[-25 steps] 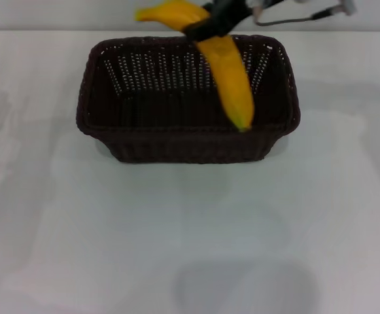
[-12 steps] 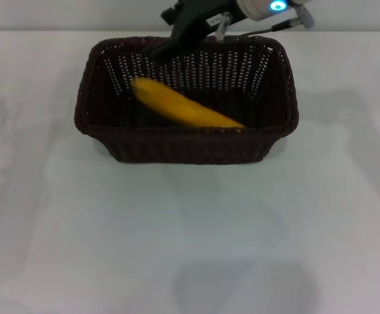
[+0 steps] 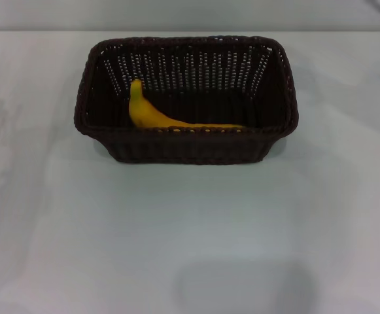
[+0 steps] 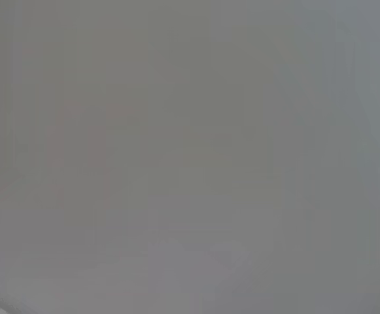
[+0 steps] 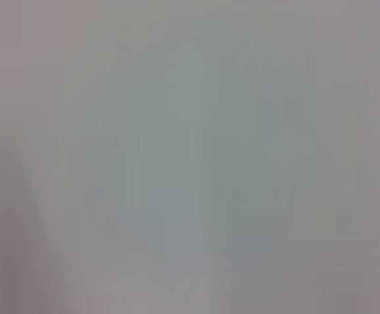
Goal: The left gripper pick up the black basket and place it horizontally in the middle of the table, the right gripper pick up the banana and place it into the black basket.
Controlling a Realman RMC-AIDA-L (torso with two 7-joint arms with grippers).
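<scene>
Your table (image 3: 190, 235) now carries only the black basket (image 3: 187, 145), which sits lengthwise across the head view in the middle region toward the far edge, upright and level, with nothing hanging over it. Half a second ago the right arm was still above the far rim and the banana was dropping along the basket floor; now that arm has pulled almost out of the head view, and the banana (image 3: 170, 118) is inside the basket. It lies against the near wall, its thick end curling up toward the robot's left, its slim end pointing right along the base of that wall, its lower edge hidden by the braided rim. You can read this as both parts of the task being finished: basket placed crosswise, fruit inside it. As for the right end effector, it is not in any current view, and neither is the left end effector, so you cannot tell how wide either one stands. Both wrist views show only a blank pale surface, with no basket or banana in them, so the arms appear to be well apart from the basket.
</scene>
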